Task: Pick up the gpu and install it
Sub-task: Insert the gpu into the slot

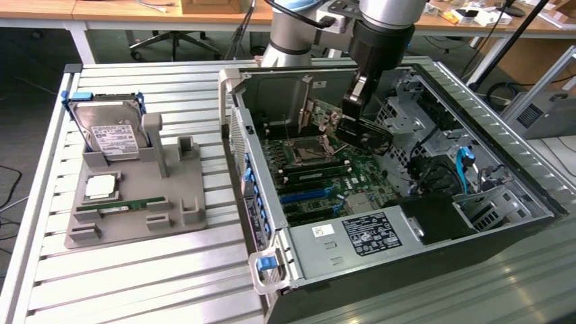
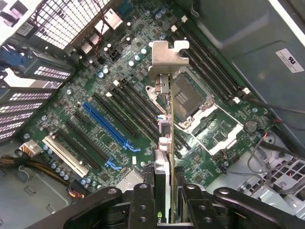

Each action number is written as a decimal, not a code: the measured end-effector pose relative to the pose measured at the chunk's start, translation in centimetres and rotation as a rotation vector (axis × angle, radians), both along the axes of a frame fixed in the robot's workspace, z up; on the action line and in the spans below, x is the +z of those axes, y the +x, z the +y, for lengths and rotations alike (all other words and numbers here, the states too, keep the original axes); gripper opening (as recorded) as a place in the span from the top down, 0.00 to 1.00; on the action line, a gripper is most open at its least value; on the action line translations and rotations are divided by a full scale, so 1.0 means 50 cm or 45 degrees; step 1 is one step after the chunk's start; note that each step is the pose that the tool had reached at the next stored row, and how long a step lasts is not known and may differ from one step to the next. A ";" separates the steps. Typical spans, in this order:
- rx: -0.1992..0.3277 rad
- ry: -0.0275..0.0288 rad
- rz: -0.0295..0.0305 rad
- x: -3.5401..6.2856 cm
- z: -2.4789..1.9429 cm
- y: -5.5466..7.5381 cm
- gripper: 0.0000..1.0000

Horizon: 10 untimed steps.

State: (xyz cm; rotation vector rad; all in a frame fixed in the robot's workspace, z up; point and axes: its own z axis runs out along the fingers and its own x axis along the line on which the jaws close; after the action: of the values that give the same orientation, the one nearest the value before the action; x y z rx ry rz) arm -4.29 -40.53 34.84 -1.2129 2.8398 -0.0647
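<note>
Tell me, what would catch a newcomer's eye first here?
A robot arm reaches down into the open computer case at the exterior view's right. Its claw is shut on the gpu, a thin card with a silvery bracket, held edge-on above the green motherboard. At the exterior view's left, a grey tray carries a hard drive in a blue frame.

The computer case (image 1: pixel 236 115) lies open-sided, leaving free room above its motherboard (image 1: pixel 315 179), where the gripper (image 1: pixel 354 127) holds the gpu (image 2: pixel 164 125). The drive cage (image 1: pixel 407 111) and power supply (image 1: pixel 360 236) hem that space.
</note>
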 end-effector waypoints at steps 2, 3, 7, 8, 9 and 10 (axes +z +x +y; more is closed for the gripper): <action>0.008 0.0000 0.0000 0.000 0.0000 0.000 0.73; 0.012 0.0000 0.0000 0.000 0.0000 0.000 0.73; 0.031 -0.0001 0.0001 0.000 -0.0001 0.000 0.73; 0.038 0.0000 0.0000 0.000 -0.0001 0.000 0.73; 0.042 0.0000 0.0000 0.000 -0.0001 0.000 0.73; 0.046 0.0000 0.0000 0.000 -0.0001 0.000 0.73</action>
State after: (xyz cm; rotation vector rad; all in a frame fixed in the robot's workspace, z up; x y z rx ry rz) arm -4.29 -40.54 34.83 -1.2633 2.8170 -0.0632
